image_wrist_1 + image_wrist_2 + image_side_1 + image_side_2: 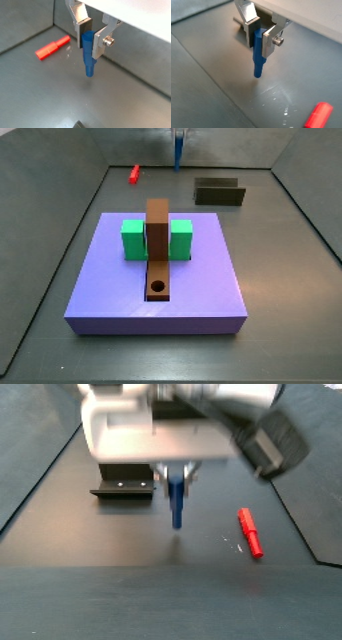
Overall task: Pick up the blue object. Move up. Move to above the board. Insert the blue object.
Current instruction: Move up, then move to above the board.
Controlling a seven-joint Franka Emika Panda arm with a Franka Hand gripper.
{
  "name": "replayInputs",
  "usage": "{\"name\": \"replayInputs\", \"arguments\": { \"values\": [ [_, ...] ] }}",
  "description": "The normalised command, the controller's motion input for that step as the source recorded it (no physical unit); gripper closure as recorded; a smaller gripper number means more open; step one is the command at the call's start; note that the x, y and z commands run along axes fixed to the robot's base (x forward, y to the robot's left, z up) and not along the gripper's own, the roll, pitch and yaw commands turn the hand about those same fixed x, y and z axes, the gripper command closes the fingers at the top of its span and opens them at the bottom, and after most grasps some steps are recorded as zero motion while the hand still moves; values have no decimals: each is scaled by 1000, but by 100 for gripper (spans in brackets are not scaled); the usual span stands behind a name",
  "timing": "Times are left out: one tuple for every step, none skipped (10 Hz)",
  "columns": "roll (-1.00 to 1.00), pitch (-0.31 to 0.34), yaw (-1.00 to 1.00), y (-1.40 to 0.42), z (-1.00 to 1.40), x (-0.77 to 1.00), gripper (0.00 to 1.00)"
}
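Dark grey floor carries a large lavender-blue slab, a short red stick and a dark L-shaped fixture, well apart. The gripper hangs above the floor, near the fixture.

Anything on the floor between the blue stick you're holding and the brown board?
No. In a side view the tool holds the blue object at the far wall; only bare grey floor, then the lavender slab's edge, precede the board.

The pincer hangs above the floor, clamped on the blue object.
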Motion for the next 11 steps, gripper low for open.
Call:
{"name": "replayInputs", "arguments": {
  "values": [
    [16, 71, 10, 1, 554, -85, 100],
    [52, 53, 10, -9, 213, -15, 100],
    [0, 0, 0, 0, 1400, 0, 100],
    [-29, 29, 11, -1, 1400, -27, 100],
    [10, 19, 10, -8, 1400, -23, 100],
    [-3, 38, 10, 3, 1400, 33, 100],
    [-18, 67, 5, 6, 982, 34, 100],
    [3, 82, 5, -4, 369, 34, 100],
    [3, 66, 3, 7, 197, 37, 100],
    [175, 141, -101, -1400, 151, -111, 100],
    [203, 101, -65, -1400, 141, -114, 100]
  ]
}}
